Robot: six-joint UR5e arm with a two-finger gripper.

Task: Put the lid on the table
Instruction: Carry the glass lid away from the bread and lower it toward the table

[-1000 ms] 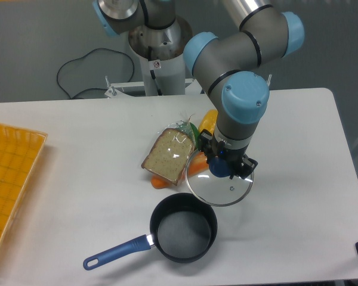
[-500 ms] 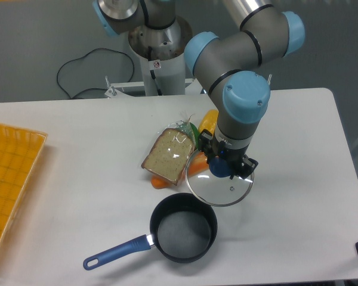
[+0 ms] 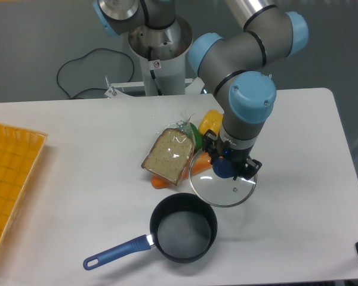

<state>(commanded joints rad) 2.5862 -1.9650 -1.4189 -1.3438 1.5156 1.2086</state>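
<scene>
gripper clamping the blue knob of the lid | lid hanging at centre frame, just above the pot, beside the bagged bread | sitting over the white worktop | tray lying at left edge

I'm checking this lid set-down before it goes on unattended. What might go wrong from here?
1. The round clear glass lid, held by its blue knob, overlaps the orange vegetable beside the wrapped bread slice; lowered here, it might land tilted.
2. Its near rim sits close to the dark blue-handled saucepan and could clip it.
</scene>
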